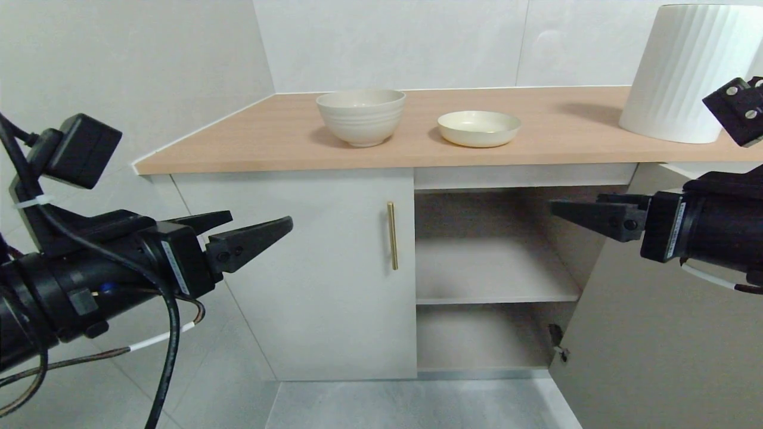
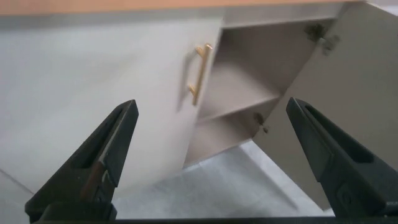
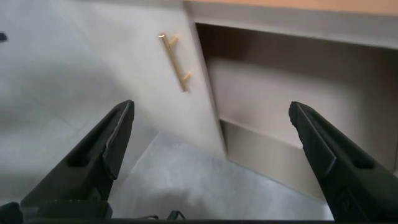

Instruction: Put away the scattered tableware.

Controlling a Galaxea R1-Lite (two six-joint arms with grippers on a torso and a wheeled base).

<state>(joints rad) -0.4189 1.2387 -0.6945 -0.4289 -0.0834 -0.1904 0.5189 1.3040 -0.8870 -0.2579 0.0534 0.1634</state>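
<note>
Head view: bowl (image 1: pixel 360 116), dish (image 1: pixel 478 128) on counter (image 1: pixel 268 143) — wrist views: open cupboard (image 2: pixel 239 87).

Wooden countertop (image 1: pixel 286 140) bears deep bowl (image 1: pixel 361 117); shallow dish (image 1: pixel 479 128); ribbed white container (image 1: pixel 688 71)

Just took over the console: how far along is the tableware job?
Done: the right cabinet door is open. In hand: nothing; left tool and right tool hang open before the cabinet. Left: bowl and shallow dish, both on the countertop.
</note>
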